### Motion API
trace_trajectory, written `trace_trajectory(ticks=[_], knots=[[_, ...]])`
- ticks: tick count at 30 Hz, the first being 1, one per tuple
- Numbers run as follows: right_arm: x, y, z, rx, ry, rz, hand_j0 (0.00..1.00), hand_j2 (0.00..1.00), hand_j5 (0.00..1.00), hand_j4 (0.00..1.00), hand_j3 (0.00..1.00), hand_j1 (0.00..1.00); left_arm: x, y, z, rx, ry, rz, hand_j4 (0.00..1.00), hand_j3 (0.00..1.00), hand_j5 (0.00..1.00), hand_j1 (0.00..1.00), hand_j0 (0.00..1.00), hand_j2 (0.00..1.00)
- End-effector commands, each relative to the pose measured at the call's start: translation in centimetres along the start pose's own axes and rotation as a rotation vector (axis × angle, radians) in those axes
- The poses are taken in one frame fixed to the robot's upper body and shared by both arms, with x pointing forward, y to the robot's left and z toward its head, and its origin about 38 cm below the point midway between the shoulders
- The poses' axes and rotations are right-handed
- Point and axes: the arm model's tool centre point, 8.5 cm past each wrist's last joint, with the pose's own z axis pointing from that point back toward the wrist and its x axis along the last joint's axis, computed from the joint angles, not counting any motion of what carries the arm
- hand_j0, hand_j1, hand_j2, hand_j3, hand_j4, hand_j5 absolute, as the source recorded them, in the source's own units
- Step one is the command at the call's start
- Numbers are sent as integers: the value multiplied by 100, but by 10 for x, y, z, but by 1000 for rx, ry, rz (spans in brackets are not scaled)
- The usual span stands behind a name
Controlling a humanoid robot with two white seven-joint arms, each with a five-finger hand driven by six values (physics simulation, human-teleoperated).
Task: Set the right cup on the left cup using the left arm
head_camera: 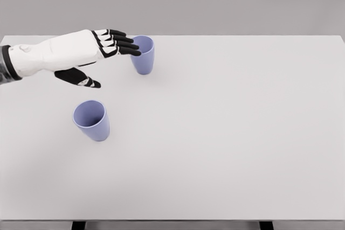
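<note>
Two lavender-blue cups stand upright on the white table. The right cup is at the far left-centre; the left cup is nearer and further left. My left hand reaches in from the left edge with a white forearm and black fingers. Its fingers are stretched out flat, their tips overlapping the left rim of the right cup, and the thumb hangs below, apart from them. The hand is open and holds nothing. Whether the fingertips touch the cup I cannot tell. The right arm does not show.
The table's far edge runs just behind the right cup, and its near edge lies along the bottom of the picture, with dark legs below.
</note>
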Motion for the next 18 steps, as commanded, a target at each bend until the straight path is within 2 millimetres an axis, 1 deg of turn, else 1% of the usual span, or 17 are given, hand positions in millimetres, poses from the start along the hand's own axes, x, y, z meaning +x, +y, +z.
trace_trajectory(ticks=[1, 2, 3, 4, 5, 7, 8, 9, 10, 11, 12, 15, 16, 18], knots=[[-2, 0, 0, 0, 5, 2, 100, 100, 100, 100, 100, 100, -3, -1, 1, 14, 4, 32, 100, 100, 100, 100, 100, 100], [-9, 0, 1, 1, 16, 1, 100, 100, 100, 100, 100, 100, -6, 0, 1, 13, 12, 35, 100, 100, 100, 100, 100, 100], [-12, 1, 1, 1, 19, -4, 100, 100, 100, 100, 100, 100, -18, 2, -1, 22, 36, 38, 100, 100, 100, 100, 100, 100], [-11, 0, 1, 1, 18, -4, 100, 100, 100, 100, 100, 100, -30, -3, -4, 25, 62, 60, 100, 100, 100, 100, 100, 100], [-11, 0, 1, 1, 17, -2, 100, 100, 100, 100, 100, 100, -36, -2, -9, 33, 70, 62, 100, 100, 100, 100, 100, 100], [-11, 0, 1, 1, 16, -4, 100, 100, 100, 100, 100, 100, -48, -6, -3, 26, 111, 68, 100, 100, 100, 100, 100, 100], [-11, 0, 1, 1, 18, -4, 100, 100, 100, 100, 100, 100, -54, -9, 1, 15, 135, 70, 100, 100, 100, 100, 100, 100], [-11, 1, 1, 1, 17, -7, 100, 100, 100, 100, 100, 100, -60, -17, 2, -16, 156, 65, 100, 100, 100, 100, 100, 100], [-10, 0, 1, 1, 16, -5, 100, 100, 100, 100, 100, 100, -65, -19, 4, -26, 174, 60, 100, 100, 100, 100, 100, 100], [-11, 0, 1, 1, 16, -4, 100, 100, 100, 100, 100, 100, -71, -21, -4, -39, 183, 40, 100, 100, 100, 100, 100, 100], [-10, 0, 1, 1, 16, -5, 100, 100, 100, 100, 100, 100, -77, -22, -4, -43, 201, 36, 100, 100, 100, 100, 100, 100], [-10, 0, 1, 1, 16, -5, 100, 100, 100, 100, 100, 100, -76, -24, -8, -15, 187, 79, 100, 100, 100, 100, 100, 100], [-11, 0, 1, 1, 16, -4, 100, 100, 100, 100, 100, 100, -74, -36, -12, -51, 172, 123, 100, 100, 100, 100, 100, 100], [-10, 0, 1, 1, 16, -5, 100, 100, 100, 100, 100, 100, -68, -41, -23, -207, 116, 182, 100, 100, 100, 100, 100, 100]])
